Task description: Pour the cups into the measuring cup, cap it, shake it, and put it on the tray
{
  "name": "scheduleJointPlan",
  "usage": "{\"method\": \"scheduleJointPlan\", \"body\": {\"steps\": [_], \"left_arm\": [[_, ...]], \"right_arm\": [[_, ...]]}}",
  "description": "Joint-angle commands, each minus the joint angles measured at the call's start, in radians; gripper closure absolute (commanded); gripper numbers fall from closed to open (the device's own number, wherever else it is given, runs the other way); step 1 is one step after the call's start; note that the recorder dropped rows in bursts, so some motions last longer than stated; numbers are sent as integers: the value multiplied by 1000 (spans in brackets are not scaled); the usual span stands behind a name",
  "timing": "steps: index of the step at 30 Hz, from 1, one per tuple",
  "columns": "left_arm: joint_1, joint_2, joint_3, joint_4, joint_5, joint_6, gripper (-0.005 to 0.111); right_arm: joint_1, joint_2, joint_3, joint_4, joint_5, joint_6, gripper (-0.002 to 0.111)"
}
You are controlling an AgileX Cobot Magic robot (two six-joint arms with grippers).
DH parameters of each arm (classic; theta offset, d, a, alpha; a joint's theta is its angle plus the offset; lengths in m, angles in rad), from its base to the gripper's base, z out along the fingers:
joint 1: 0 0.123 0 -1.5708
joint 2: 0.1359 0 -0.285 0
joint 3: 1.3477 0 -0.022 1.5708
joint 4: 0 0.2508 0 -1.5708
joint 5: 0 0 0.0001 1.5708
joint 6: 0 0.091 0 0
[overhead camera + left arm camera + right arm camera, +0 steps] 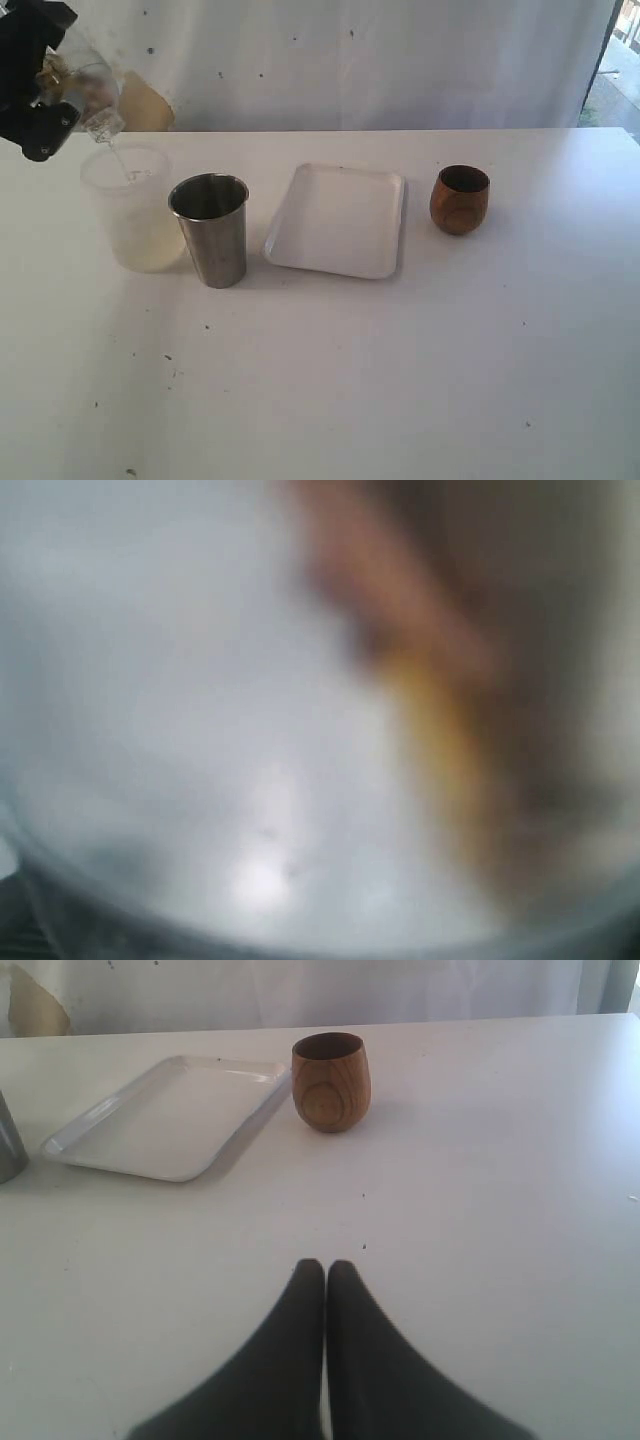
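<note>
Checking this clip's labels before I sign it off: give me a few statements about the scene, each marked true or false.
1. The tray has nothing on it. True.
2. The wooden cup lies on its side. False: it stands upright, to the right of the tray.
3. The steel tumbler stands between the translucent plastic vessel and the tray. True.
4. The right gripper is open. False: its fingers are pressed together and hold nothing.
5. The left gripper is empty. False: it holds a clear container tilted above the translucent plastic vessel.
</note>
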Motion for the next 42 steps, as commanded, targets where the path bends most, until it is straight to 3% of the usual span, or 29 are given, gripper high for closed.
{"method": "scheduleJointPlan", "body": {"steps": [1, 8, 16, 34, 42], "left_arm": [[-1, -12, -12, 52, -81, 68, 107], [-1, -12, -12, 84, -164, 98, 107], [-1, -12, -12, 276, -181, 101, 107], [-1, -12, -25, 377, -218, 101, 107], [-1, -12, -116, 571, -218, 101, 107]], "right_arm": [[-1, -6, 4, -7, -4, 3, 108], [-1, -6, 4, -4, -6, 3, 108], [-1, -6, 4, -4, -6, 3, 108], [-1, -6, 4, -6, -6, 3, 108], [-1, -6, 4, -6, -6, 3, 108]]}}
